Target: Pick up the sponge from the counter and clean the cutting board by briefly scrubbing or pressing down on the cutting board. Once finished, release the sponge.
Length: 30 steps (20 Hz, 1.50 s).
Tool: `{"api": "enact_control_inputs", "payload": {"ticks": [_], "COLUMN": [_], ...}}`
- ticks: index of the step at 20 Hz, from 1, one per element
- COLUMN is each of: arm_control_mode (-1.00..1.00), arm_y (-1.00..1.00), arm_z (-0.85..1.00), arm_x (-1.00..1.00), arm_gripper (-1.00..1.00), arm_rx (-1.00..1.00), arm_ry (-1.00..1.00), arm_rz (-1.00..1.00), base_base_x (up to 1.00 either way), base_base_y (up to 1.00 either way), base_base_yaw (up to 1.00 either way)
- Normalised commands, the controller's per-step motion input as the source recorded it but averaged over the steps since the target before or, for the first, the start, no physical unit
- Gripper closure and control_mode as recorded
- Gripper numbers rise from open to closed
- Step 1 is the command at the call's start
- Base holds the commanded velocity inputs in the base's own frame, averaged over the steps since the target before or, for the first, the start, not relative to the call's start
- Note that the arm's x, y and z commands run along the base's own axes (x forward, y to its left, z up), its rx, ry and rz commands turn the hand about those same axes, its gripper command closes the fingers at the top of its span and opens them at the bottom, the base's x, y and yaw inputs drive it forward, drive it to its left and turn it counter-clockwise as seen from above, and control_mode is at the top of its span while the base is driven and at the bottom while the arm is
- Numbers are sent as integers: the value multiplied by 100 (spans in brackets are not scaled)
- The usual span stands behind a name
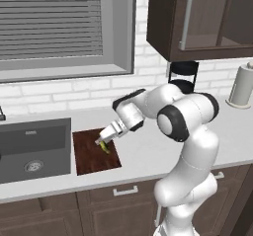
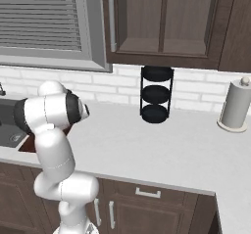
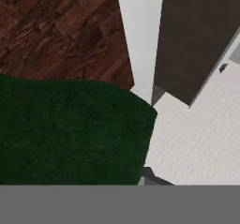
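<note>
left base view / arm: I see it reaching left and down from the lower right, over the cutting board.
left base view / gripper: low over the board's middle, tilted down; sponge sits right at the fingertips, yellow and green showing. Looks pinched between the fingers, jaws drawn in on it.
left base view / sponge contact: on or just above the board, I can't tell which.
left base view / board: flat on the counter, just right of the sink.
left base view / rest: paper towel roll at the back right, dark tiered rack behind the arm against the brick wall.
right base view / arm: I get shoulder and elbow at the left, blocking the hand.
right base view / board: only a reddish sliver beside the arm, next to the sink edge.
right base view / rest: rack and towel roll standing on the counter, well apart.
hand view / sponge: dark green top close under the camera, lower left.
hand view / board: wood grain past the sponge; counter strip then a dark brown surface beyond the board's edge.
</note>
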Motion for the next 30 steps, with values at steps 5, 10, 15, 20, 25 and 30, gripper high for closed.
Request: {"api": "enact_control_inputs", "payload": {"ticks": [5,10,15,20,25,30], "arm_control_mode": [-100,-100,-100,-100,-100,-100], "arm_y": [-1,7,24,20,21,0], "arm_z": [-31,-28,-28,-42,-7,80], "arm_x": [-78,-13,1,21,16,-19], "arm_gripper": [100,-100,-100,-100,-100,-100], "arm_rx": [4,0,0,-1,-4,1], "arm_ry": [6,0,0,0,0,-23], "arm_rz": [-7,-9,-11,-5,0,-1], "base_base_x": [0,0,0,0,0,0], "base_base_y": [0,0,0,0,0,0], "base_base_yaw": [0,0,0,0,0,0]}}
